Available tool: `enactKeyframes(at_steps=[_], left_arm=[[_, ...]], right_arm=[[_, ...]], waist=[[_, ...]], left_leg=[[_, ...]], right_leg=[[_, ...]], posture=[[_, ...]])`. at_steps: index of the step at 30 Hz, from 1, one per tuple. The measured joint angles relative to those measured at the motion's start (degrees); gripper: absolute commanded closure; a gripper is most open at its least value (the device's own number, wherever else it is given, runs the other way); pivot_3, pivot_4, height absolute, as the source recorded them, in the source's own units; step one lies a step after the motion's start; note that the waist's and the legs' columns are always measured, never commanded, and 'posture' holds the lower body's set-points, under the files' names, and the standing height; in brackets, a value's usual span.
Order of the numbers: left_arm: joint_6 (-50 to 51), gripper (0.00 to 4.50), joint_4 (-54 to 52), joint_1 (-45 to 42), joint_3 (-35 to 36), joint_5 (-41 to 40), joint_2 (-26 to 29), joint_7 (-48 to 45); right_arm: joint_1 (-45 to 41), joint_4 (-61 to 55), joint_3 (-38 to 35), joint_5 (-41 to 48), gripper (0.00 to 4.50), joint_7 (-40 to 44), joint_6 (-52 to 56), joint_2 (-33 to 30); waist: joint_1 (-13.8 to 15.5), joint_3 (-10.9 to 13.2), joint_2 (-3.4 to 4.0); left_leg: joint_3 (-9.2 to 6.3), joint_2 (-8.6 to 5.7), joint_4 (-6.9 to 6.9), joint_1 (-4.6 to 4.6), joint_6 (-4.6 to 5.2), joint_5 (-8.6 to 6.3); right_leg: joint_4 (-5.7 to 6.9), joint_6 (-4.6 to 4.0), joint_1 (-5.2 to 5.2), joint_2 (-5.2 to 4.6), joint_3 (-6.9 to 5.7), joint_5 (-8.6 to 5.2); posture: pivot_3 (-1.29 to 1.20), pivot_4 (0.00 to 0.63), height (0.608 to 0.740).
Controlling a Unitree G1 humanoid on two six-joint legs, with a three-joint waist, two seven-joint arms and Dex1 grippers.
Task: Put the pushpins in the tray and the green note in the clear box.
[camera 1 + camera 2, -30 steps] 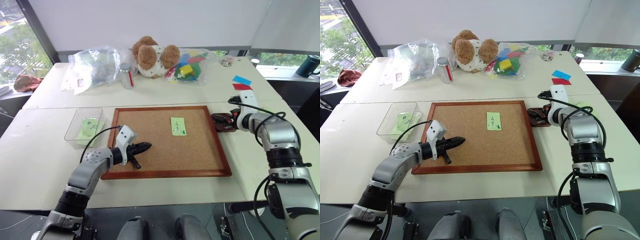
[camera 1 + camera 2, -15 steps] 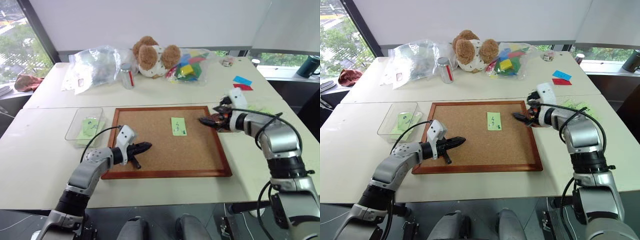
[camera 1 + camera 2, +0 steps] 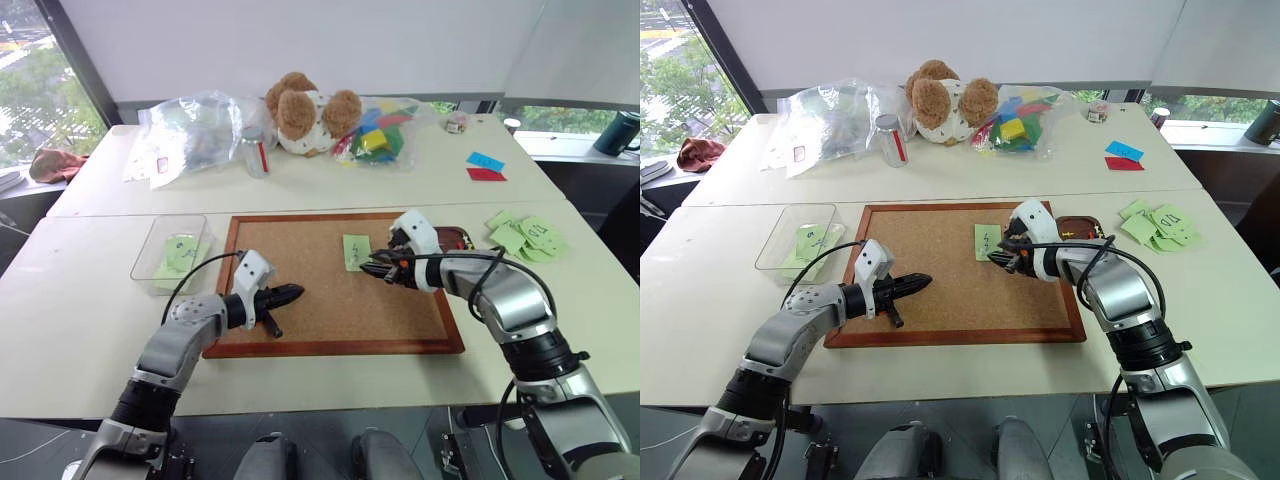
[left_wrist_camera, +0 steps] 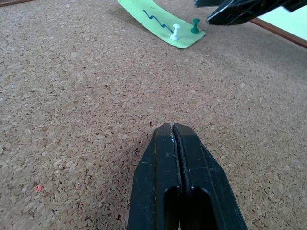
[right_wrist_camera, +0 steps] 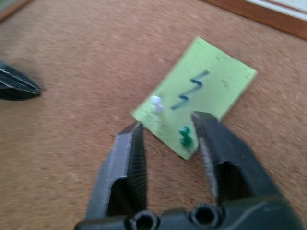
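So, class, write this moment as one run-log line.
right gripper: open, around green pushpin | white pushpin: in green note | note: pinned to corkboard | left gripper: shut, empty | tray: beside board

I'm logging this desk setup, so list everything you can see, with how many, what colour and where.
corkboard: one, brown, wood-framed, table centre
green note: one, pale green, pinned on corkboard
pushpins: two, white and green, in the note
tray: one, reddish-brown, right of corkboard
clear box: one, transparent, left of corkboard, green slips inside
loose green slips: several, far right
teddy bear: one, brown, back
plastic bags: two, back
left gripper: shut, over corkboard
right gripper: open, around the green pushpin
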Motion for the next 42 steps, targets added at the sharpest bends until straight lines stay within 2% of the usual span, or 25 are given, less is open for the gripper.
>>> enactKeyframes(at_steps=[6, 8, 10, 11, 23, 26, 30, 42], left_arm=[[0.02, 4.50, -0.60, 0.13, 0.00, 0.07, -0.01, 0.24], [0.01, 4.50, -0.62, 0.21, 0.04, 0.09, 0.00, 0.28], [0.01, 4.50, -0.64, 0.30, 0.11, 0.14, 0.00, 0.31], [0.01, 4.50, -0.64, 0.31, 0.12, 0.14, 0.00, 0.33], [0.08, 4.50, -0.78, 0.41, -0.04, 0.56, 0.04, 0.30], [0.18, 4.50, -0.63, 0.41, -0.32, 0.78, 0.14, 0.27], [0.12, 4.50, -0.61, 0.47, -0.52, 0.78, 0.18, 0.01], [-0.88, 4.50, 0.42, -0.08, -0.63, 0.82, 0.21, -0.48]], right_arm=[[-0.73, 3.38, 0.33, -1.16, 2.80, -0.21, -2.21, 0.75], [-0.73, 3.93, 0.39, -1.50, 3.37, -0.07, -2.27, 0.90], [-0.73, 4.29, 0.39, -1.57, 4.20, 0.12, -2.27, 1.20], [-0.73, 4.41, 0.43, -1.62, 4.45, 0.16, -2.27, 1.26], [-1.51, 1.71, -0.55, -0.75, 4.45, 0.18, 2.10, 0.60], [-6.06, -3.93, -3.89, 0.70, 4.45, -0.03, 3.73, -1.76], [-9.36, -4.68, -8.11, 0.57, 4.45, -1.44, 4.53, -4.94], [-9.71, 17.76, -11.82, -4.32, 4.45, -8.87, -4.10, -6.20]], waist=[[-0.01, 0.00, 0.00], [-0.02, 0.00, 0.00], [-0.02, 0.00, 0.00], [-0.02, 0.00, 0.00], [-0.01, 0.01, 0.01], [0.01, 0.01, 0.01], [0.03, 0.00, 0.00], [-0.02, 0.00, 0.00]], left_leg=[[0.00, 0.00, -0.01, 0.00, 0.00, 0.00], [0.00, 0.00, -0.01, 0.00, 0.00, 0.00], [0.00, 0.00, -0.01, 0.00, 0.00, 0.00], [0.00, 0.00, -0.01, 0.00, 0.00, 0.00], [0.00, 0.00, -0.04, -0.04, 0.00, 0.00], [0.00, 0.00, -0.04, -0.03, 0.00, 0.00], [0.00, 0.00, -0.10, -0.02, 0.01, -0.02], [0.01, 0.00, -0.08, 0.00, 0.01, -0.01]], right_leg=[[0.00, 0.00, 0.00, 0.00, -0.01, 0.00], [0.00, 0.00, -0.01, 0.00, 0.00, 0.00], [0.00, 0.00, -0.01, 0.00, 0.00, 0.00], [0.00, 0.00, -0.01, 0.00, 0.00, 0.00], [0.00, 0.00, -0.07, 0.00, 0.00, 0.00], [-0.03, 0.00, -0.05, -0.01, 0.00, 0.00], [-0.08, -0.01, -0.04, -0.02, -0.01, 0.00], [-0.08, -0.01, 0.02, -0.03, -0.01, 0.00]], posture=[[0.00, 0.150, 0.740], [0.00, 0.150, 0.740], [0.00, 0.150, 0.740], [0.00, 0.150, 0.740], [0.00, 0.150, 0.740], [0.00, 0.150, 0.740], [0.00, 0.150, 0.740], [0.00, 0.150, 0.740]])
